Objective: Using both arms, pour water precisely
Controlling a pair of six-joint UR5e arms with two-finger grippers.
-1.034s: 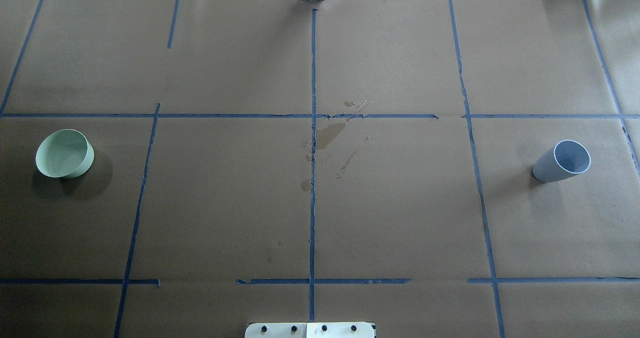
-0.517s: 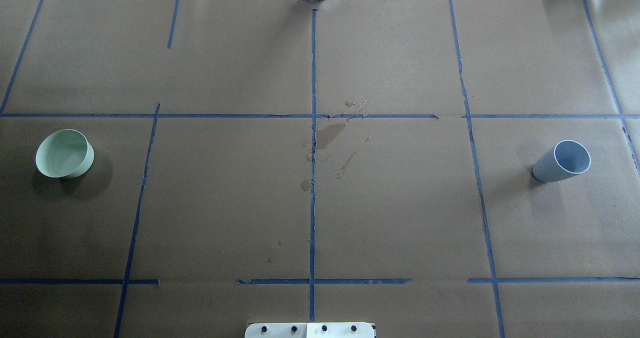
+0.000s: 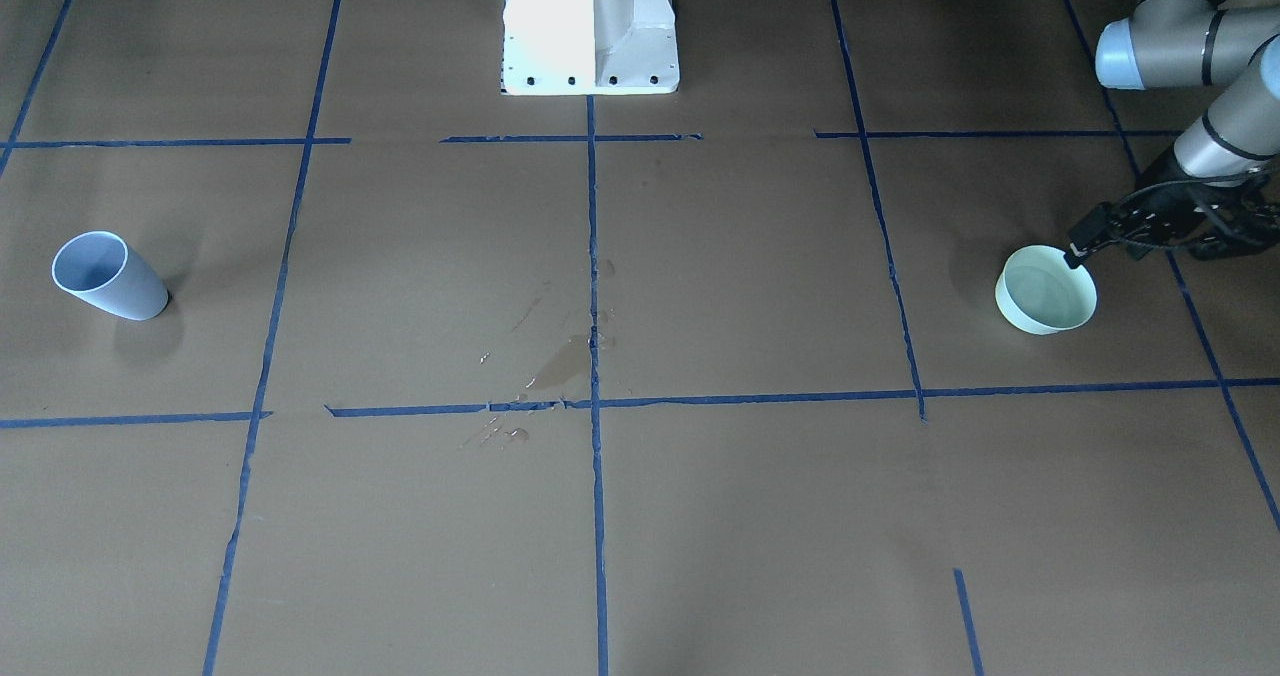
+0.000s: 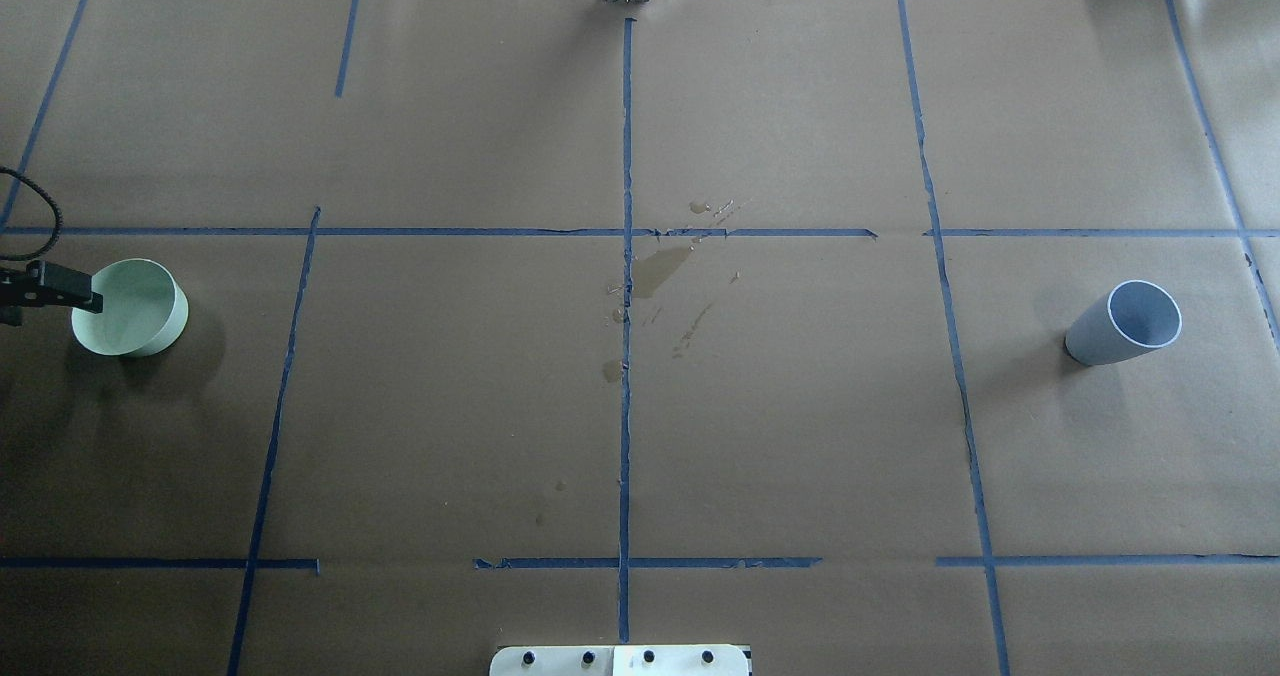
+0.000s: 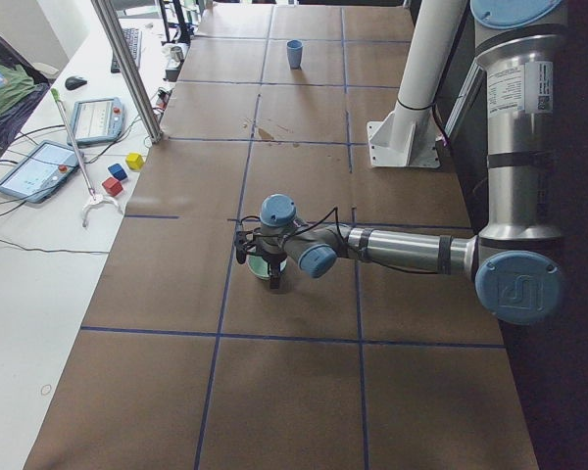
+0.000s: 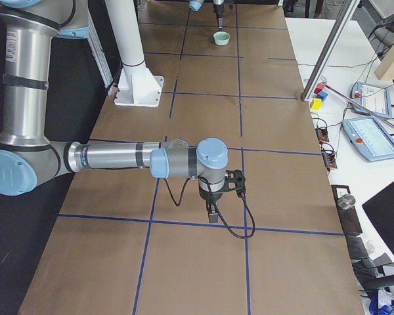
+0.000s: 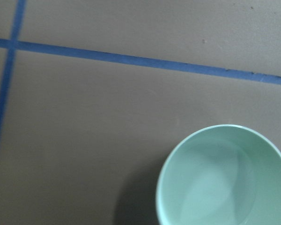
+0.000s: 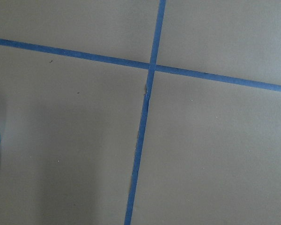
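Reaching in at the left edge of the overhead view, the left pincer (image 5: 258,262) is the one change. Half a second ago that view showed no arm at all, and everything else on the table (image 4: 450,406) lies as it did.

From the table's left end, the left arm (image 5: 402,250) comes nearest. It is a smooth silver-grey tube with pale blue caps at its joints, stretched low over the surface. Its pincer points down with its black fingers (image 4: 62,294) spread wide and nothing between them. One tip overlaps the outer rim of the green bowl (image 4: 172,328); whether it touches I cannot tell. The bowl is round, low-walled and matte mint green, and it stands upright. The water (image 7: 220,183) lies in it, a shallow clear pool with a faint sheen.

Farther along, brown paper (image 4: 800,406) covers the table. Blue tape (image 4: 625,436) rules it into squares and is torn and wrinkled near the middle. There, glossy wet patches (image 4: 660,268) and small splashes mark the paper beside the centre line.

Farthest off, the blue-grey cup (image 4: 1125,323) stands mouth up, tapered and smooth, with a thin pale rim. The right arm (image 6: 111,156) holds the right pincer (image 6: 218,200) above bare paper by a tape line, well apart from the bowl. It is opened wide.
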